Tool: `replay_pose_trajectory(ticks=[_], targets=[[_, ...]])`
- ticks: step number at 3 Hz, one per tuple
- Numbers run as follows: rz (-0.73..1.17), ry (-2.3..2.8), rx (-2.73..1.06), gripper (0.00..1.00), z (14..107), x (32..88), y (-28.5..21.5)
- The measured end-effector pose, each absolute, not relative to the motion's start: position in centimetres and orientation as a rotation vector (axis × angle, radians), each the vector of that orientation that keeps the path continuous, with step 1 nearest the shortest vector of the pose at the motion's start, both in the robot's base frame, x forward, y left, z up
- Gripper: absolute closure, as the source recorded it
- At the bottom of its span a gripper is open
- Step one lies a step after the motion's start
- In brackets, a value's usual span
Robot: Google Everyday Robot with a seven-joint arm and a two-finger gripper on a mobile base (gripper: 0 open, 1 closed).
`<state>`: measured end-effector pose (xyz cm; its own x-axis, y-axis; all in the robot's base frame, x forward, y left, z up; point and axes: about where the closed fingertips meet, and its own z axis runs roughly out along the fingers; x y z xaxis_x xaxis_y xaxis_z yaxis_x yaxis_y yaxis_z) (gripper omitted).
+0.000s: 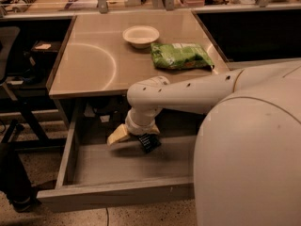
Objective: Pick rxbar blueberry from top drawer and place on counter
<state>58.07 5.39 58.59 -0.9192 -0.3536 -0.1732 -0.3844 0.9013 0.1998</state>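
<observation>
Our gripper [135,138] sits low in the drawer [117,195], jaws open at the bar [149,143]. Lifting it to the counter [89,65] is left.

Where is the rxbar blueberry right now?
In the camera view the rxbar blueberry is beside the hand inside the open top drawer, near its middle, below the front edge of the counter.

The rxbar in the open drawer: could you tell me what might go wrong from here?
The rxbar sits tilted at the edge of the gripper, low in the drawer; it might slip. The counter edge overhangs the gripper, so lifting straight up could strike it. The bowl and chip bag crowd the counter's far right; placing there could knock them.
</observation>
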Motion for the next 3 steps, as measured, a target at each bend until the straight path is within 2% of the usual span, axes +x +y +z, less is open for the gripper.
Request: replay_pose_trajectory(ticks=[1,3], targets=[[0.349,2.933,-0.572,0.19,58.59,58.07,5.39],[0.349,2.933,-0.572,0.66,58.59,58.07,5.39]])
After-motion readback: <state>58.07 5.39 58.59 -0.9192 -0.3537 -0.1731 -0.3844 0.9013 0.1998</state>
